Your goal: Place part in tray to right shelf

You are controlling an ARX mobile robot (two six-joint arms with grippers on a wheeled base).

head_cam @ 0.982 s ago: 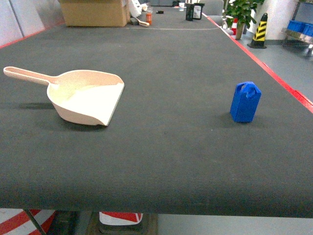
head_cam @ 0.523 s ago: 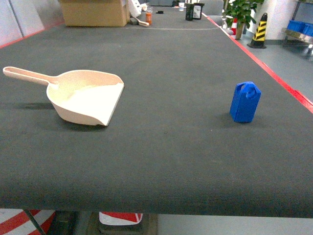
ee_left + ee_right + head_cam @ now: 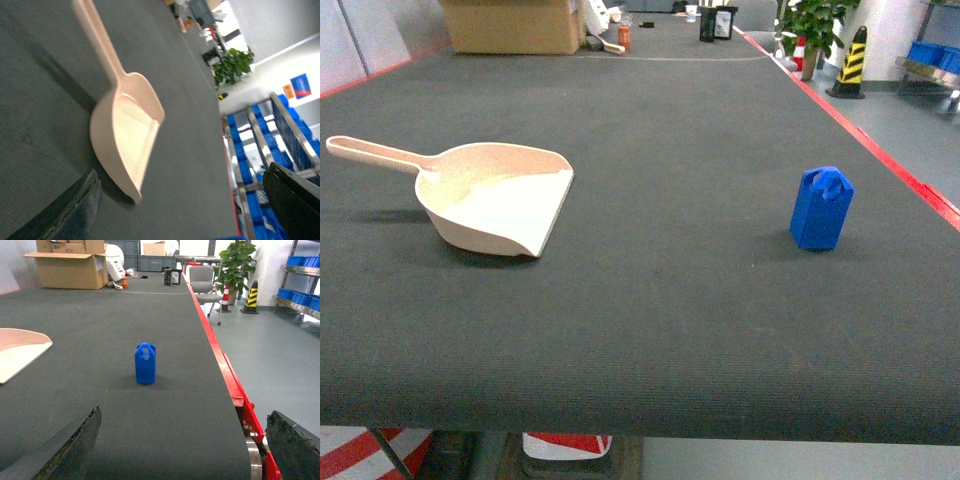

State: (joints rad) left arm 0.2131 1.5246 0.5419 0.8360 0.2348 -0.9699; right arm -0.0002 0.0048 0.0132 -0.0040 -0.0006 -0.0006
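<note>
Well apart on the table (image 3: 650,330), part (image 3: 821,208) and tray (image 3: 495,195) sit untouched; both grippers spread wide, empty.

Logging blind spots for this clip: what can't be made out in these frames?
- Both grippers: absent from the head view; each wrist view shows only dark fingertips at the bottom corners, the rest cut off.
- Tray: right wrist view crops all but a corner; left wrist view cuts the handle end.
- Part: all but a sliver outside the left wrist view.
- Right shelf: blurred and overexposed; rollers unreadable.
</note>
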